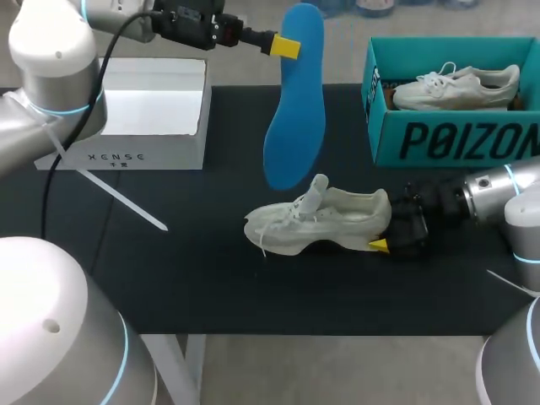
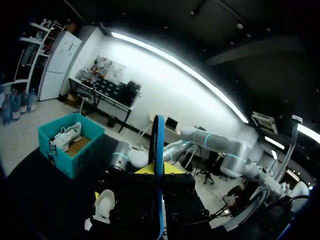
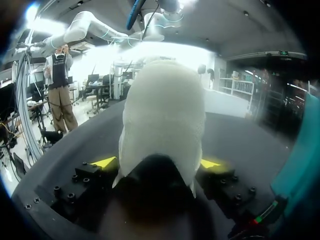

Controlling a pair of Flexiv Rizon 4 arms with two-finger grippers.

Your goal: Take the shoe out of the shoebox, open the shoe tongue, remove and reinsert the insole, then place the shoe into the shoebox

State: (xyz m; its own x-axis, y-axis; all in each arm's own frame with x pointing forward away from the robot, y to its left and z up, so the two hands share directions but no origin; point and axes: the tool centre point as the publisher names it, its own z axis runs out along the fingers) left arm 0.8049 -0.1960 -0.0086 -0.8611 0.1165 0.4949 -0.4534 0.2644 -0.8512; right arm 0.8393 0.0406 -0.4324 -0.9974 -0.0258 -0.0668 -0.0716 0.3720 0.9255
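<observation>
A blue insole (image 1: 295,101) hangs upright, high above the table, its top end pinched in my left gripper (image 1: 285,46), which is shut on it. The left wrist view shows the insole (image 2: 159,150) edge-on between the yellow tips of that gripper (image 2: 159,170). Below it, a cream shoe (image 1: 321,221) lies on the black table with its tongue raised. My right gripper (image 1: 384,229) sits at the shoe's heel. From the right wrist, the heel (image 3: 162,115) fills the gap in the open gripper (image 3: 157,163), a yellow tip on each side.
The teal shoebox (image 1: 456,139) stands at the back right with a second cream shoe (image 1: 456,84) inside. A white box (image 1: 143,118) sits at the back left. A thin white strip (image 1: 118,198) sticks out from my left arm in front of it.
</observation>
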